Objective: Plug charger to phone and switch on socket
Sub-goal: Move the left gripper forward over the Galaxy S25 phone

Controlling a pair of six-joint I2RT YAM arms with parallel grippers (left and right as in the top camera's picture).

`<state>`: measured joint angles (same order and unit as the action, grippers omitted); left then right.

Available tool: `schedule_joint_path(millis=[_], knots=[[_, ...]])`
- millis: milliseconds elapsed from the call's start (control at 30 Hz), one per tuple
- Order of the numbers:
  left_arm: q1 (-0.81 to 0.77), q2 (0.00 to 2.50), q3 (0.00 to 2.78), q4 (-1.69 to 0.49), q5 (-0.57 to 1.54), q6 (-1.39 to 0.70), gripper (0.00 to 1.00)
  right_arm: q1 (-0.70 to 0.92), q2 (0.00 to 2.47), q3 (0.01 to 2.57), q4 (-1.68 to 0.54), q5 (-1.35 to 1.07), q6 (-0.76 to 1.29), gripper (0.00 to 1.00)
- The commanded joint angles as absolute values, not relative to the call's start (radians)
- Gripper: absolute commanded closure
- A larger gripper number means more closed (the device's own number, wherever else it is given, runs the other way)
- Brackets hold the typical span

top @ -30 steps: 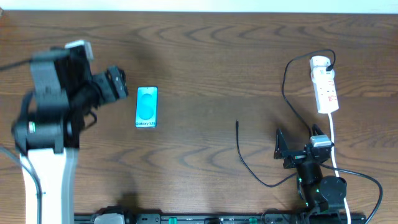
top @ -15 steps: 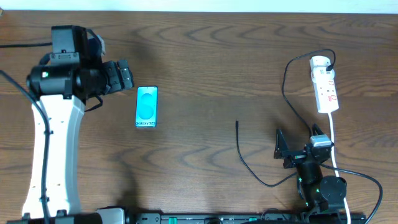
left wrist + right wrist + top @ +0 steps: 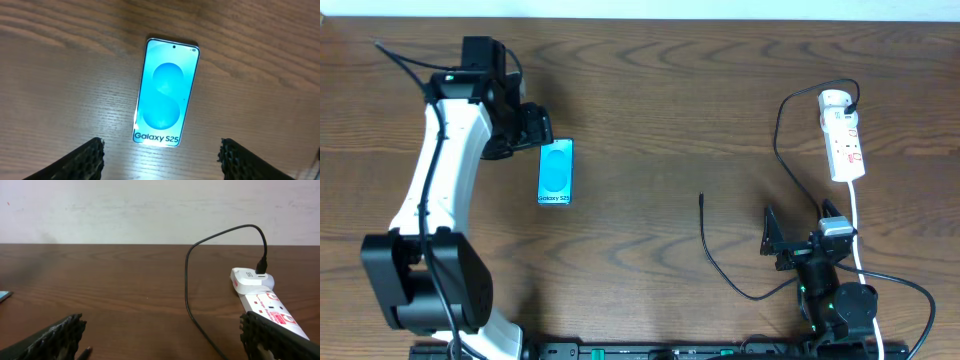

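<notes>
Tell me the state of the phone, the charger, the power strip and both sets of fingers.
phone: screen lit, flat on the table, nothing plugged in.
charger: one end plugged at the power strip, tip loose on the table.
power strip: switch position too small to tell.
left fingers: open, empty.
right fingers: open, empty.

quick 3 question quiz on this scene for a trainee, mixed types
1. True or false: the thin black charger cable has its tip plugged into the rectangular cyan-screened smartphone.
2. The left end effector is: A open, empty; B shut on the smartphone; C shut on the cable.
3. Seen from the right wrist camera, which end of the narrow white power strip holds the black plug, near or far?
Key: 1 false; 2 A; 3 far.
</notes>
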<state>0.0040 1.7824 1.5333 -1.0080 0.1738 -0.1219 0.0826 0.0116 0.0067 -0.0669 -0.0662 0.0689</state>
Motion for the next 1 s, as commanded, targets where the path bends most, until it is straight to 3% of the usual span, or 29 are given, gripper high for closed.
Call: schedule_joint_path(millis=[0,967], knots=[[-0.008,1.798,1.549,-0.999,0.145,-0.109,0.02,0.088,0.006,0.005,-0.072,-0.062,0.082,0.01],[-0.065,1.97,1.549,-0.933,0.058,-0.109,0.02,0.088,0.006,0.005,-0.072,-0.062,0.081,0.01]])
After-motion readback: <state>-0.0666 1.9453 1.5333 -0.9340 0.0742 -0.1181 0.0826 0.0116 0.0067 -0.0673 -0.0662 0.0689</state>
